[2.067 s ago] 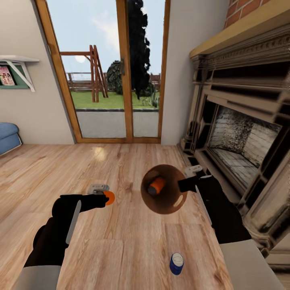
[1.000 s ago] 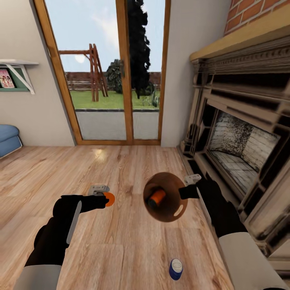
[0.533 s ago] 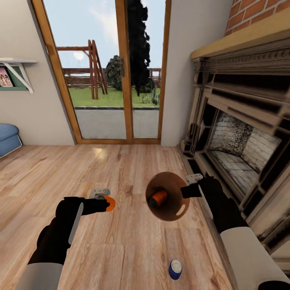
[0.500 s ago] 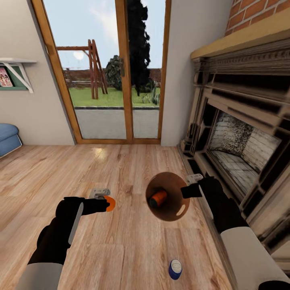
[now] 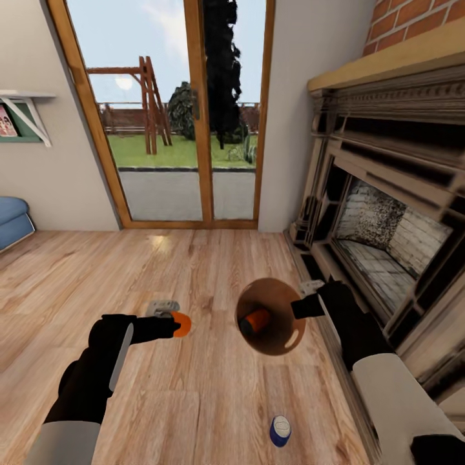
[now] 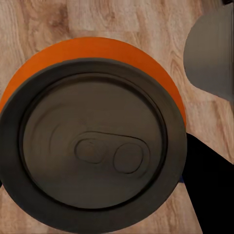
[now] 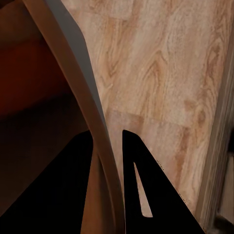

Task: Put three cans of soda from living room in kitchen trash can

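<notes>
My left gripper [image 5: 174, 321] is shut on an orange can of soda [image 5: 181, 323], held above the wooden floor; its silver top [image 6: 92, 146] faces the left wrist camera. To its right, my right gripper [image 5: 305, 304] is shut on the rim [image 7: 92, 122] of the tash can [image 5: 271, 316], carried tilted so its brown-orange inside faces me. A second orange can [image 5: 256, 320] lies inside it. A blue can of soda [image 5: 279, 431] stands on the floor below the bin, near my body.
This is the living room. The wood-framed glass doors [image 5: 174, 116] stand ahead, and the fireplace [image 5: 387, 219] runs along the right, close to my right arm. A blue sofa corner [image 5: 13, 221] sits at the far left under a wall shelf [image 5: 22, 113].
The whole view has shifted slightly as the camera moved. Both grippers keep their hold; the left can edged a little right and the bin tilted slightly, with the can inside shifting.
</notes>
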Controlling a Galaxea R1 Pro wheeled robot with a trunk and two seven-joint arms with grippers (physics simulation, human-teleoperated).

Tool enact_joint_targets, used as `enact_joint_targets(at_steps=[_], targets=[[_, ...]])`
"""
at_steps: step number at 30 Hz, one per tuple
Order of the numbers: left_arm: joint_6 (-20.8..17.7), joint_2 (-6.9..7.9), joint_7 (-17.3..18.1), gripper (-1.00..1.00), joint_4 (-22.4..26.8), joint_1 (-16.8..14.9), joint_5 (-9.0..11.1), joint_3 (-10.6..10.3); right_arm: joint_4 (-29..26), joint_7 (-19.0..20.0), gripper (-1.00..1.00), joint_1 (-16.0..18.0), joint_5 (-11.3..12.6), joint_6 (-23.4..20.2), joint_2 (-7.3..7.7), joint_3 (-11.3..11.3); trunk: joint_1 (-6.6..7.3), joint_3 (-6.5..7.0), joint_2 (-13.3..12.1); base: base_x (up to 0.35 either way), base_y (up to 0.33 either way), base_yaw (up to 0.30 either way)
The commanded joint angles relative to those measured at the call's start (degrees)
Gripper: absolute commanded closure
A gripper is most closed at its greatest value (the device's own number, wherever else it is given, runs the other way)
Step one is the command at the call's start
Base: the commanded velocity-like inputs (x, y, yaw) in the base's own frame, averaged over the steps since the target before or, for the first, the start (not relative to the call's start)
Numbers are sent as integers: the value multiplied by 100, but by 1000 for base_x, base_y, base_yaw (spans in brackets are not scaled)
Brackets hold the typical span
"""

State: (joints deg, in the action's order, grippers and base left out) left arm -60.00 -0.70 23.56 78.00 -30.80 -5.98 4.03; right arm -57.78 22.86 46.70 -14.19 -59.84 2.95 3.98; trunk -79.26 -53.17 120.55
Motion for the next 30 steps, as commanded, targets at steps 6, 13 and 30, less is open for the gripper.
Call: enact_joint_targets(at_steps=[6,13,30], targets=[[0,3,8,100,463,-25,-19,-10,646,17,100,224,136,-16,0,-2,1,-20,1,0,0,0],[0,50,243,100,653,-106,-2,-12,911,17,100,258,126,-16,-6,4,1,-22,1,0,0,0],[0,-26,1216,100,1063,-154,16,-487,1498,-20,100,568,92,-16,-40,29,1,-22,1,0,0,0]])
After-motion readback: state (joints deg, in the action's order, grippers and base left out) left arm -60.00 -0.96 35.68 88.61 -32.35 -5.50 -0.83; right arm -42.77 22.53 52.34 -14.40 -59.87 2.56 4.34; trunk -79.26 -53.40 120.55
